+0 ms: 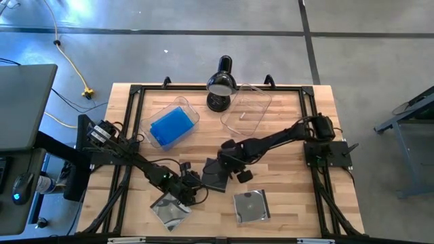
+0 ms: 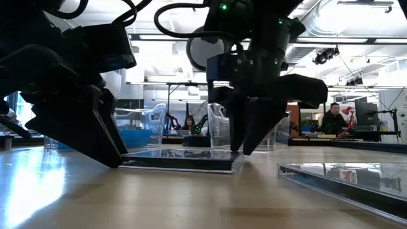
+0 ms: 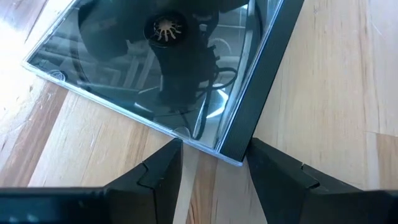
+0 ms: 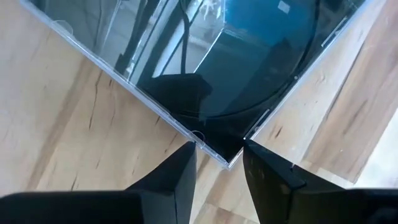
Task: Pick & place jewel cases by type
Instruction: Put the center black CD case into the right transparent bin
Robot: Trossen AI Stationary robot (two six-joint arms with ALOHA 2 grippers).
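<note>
A clear and dark grey jewel case (image 1: 214,176) lies flat on the table between my two grippers. My left gripper (image 1: 193,184) is open at its left corner, which sits between the fingers (image 3: 214,149). My right gripper (image 1: 227,169) is open at the opposite corner, which also sits between its fingers (image 4: 217,149). In the low view both grippers reach down to table height at the ends of the case (image 2: 184,159). Two more clear cases (image 1: 169,209) (image 1: 251,205) lie flat nearer the near edge. Blue cases (image 1: 169,127) lie in a clear tub. My left gripper's fingers (image 3: 168,162) stand on either side of the case's corner by its dark spine (image 3: 233,146), coming slanting down from the table's left; whether they touch it I cannot tell. My right gripper's fingers (image 4: 180,168) stand on either side of the opposite corner (image 4: 225,158); whether they touch it I cannot tell.
An empty clear tub (image 1: 245,108) stands by the far edge, right of a black desk lamp (image 1: 220,85). The tub with the blue cases sits left of the lamp. One clear case (image 2: 356,178) lies close beside the right gripper. Bare wood shows on the table's right side.
</note>
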